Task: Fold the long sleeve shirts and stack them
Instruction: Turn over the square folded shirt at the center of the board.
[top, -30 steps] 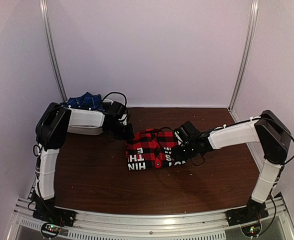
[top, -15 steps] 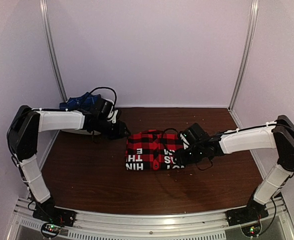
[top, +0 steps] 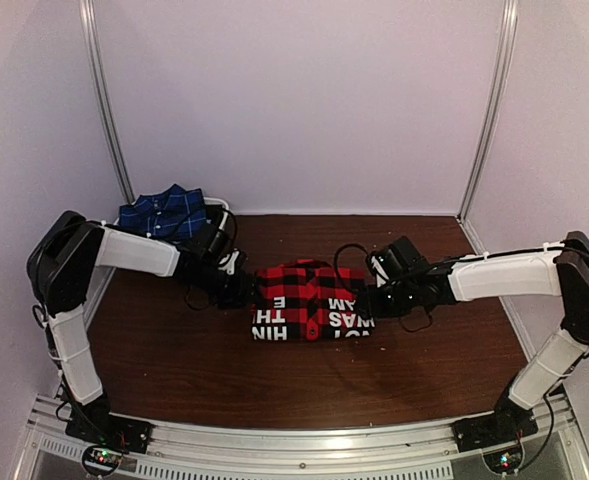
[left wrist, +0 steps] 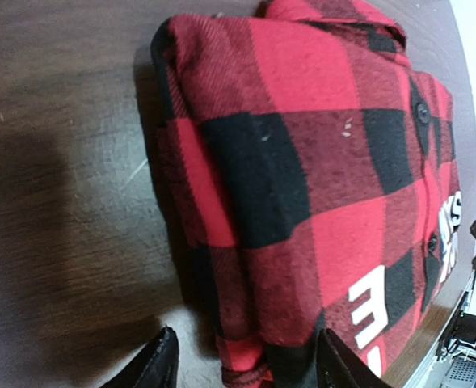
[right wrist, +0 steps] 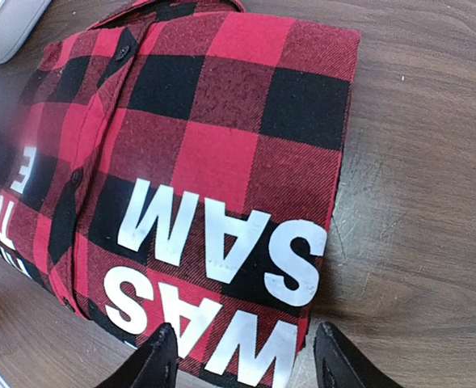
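The folded red-and-black plaid shirt (top: 309, 300) is lying mid-counter (top: 174, 360), and the navy shirt (top: 164, 212) is sitting at ten o'clock. The left end effector (left wrist: 246, 365) and right end effector (right wrist: 242, 360) are flanking the red one at nine and three o'clock, each with its jaws standing apart.

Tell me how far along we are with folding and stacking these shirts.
Done: the red-and-black shirt lies folded into a compact rectangle on the table. In hand: the left gripper and right gripper sit open at its opposite ends, gripping nothing. Left: the navy shirt lies apart at the far left corner, its fold hard to judge, so the two are not yet stacked.
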